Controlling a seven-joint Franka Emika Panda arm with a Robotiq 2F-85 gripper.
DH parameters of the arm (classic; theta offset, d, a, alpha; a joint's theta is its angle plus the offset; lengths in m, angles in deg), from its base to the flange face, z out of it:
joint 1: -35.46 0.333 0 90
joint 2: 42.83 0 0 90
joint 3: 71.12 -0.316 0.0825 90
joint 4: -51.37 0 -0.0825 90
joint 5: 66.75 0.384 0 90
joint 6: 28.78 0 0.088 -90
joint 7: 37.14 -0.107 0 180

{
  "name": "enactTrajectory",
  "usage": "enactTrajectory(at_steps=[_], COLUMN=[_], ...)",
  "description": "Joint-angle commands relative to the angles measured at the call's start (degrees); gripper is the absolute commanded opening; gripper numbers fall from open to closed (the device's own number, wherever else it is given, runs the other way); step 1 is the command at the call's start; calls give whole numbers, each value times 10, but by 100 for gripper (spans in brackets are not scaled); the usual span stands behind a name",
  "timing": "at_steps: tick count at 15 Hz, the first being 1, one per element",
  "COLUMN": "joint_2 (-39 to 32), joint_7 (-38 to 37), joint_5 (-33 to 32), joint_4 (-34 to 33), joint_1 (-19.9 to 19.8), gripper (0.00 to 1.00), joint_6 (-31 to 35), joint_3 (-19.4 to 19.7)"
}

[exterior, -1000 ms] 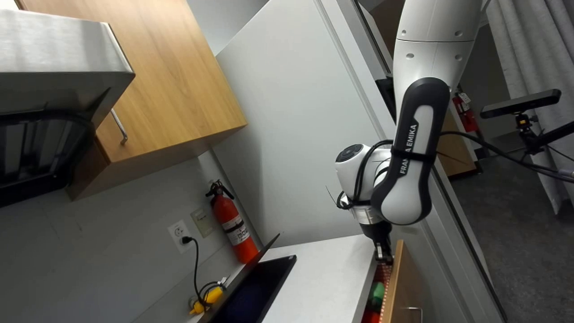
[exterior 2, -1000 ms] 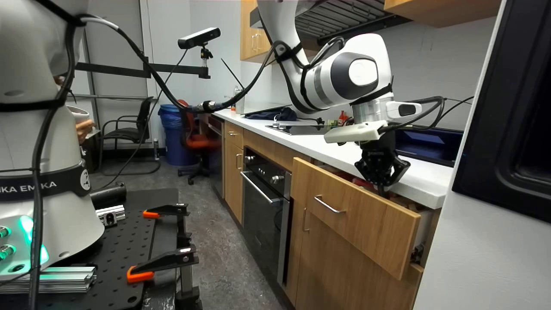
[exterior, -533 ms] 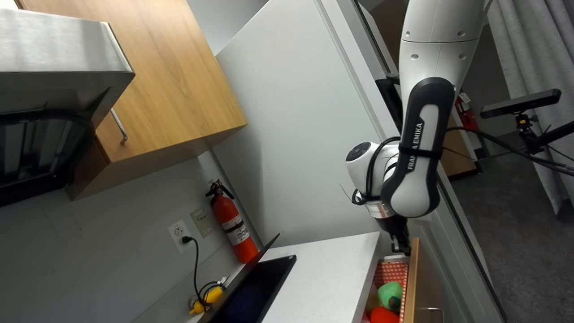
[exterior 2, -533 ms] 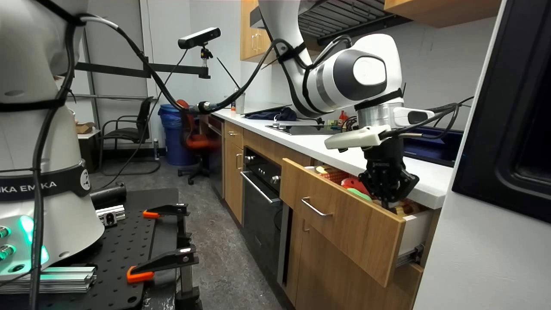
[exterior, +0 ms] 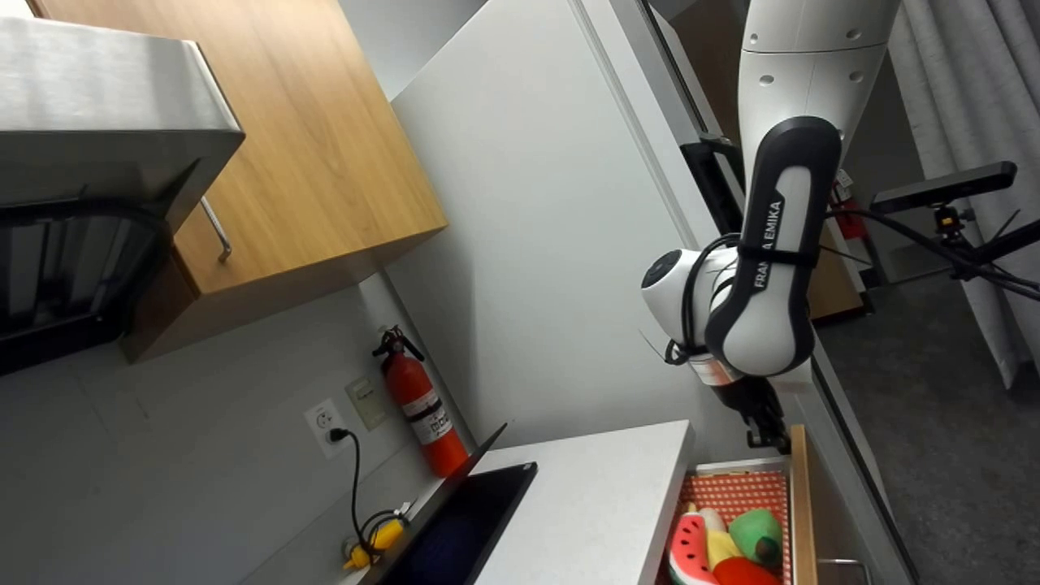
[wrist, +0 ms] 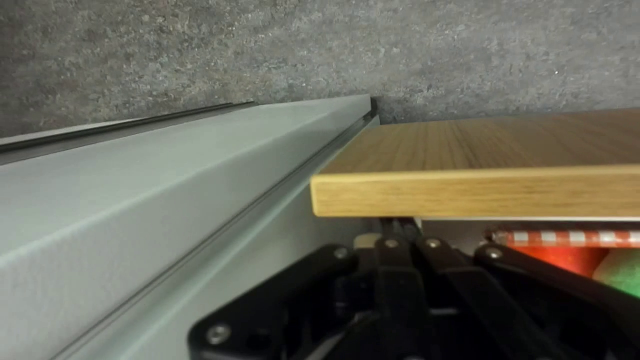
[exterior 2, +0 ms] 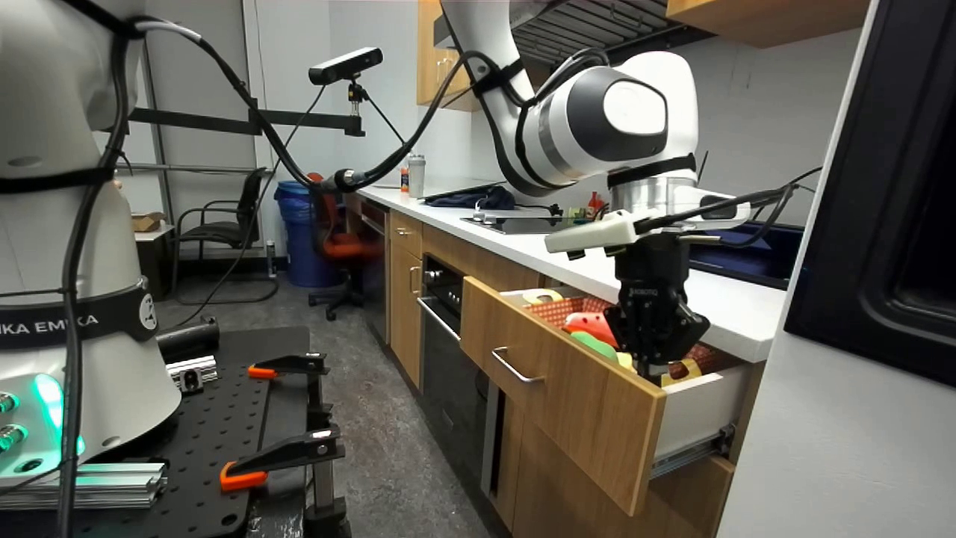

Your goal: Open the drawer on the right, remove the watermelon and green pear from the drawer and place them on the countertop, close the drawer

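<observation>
White desk (exterior: 581, 496) runs beside the tool (exterior 2: 651, 370), which sits closed just behind the front of the pulled-out drawer (exterior 2: 556, 392); in it, near the tool, lie the watermelon (exterior: 689, 551) and green pear (exterior: 754, 530).

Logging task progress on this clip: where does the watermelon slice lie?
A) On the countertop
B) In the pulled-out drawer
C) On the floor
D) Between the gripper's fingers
B, since an exterior view shows the red, seeded watermelon slice lying inside the drawer.
</observation>
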Motion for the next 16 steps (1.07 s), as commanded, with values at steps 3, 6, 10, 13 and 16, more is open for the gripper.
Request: enactTrajectory(at_steps=[3,6,10,13,16], joint_2=[75,108,150,174,203], joint_7=[-26,-39,-51,-53,-52], joint_5=[-38,-60,-77,-76,-78], joint_4=[65,91,122,136,152], joint_1=[6,3,-11,-24,-29], gripper=[0,0,0,0,0], joint_6=[-54,-82,-130,-153,-152], joint_3=[-1,-2,-6,-10,-19])
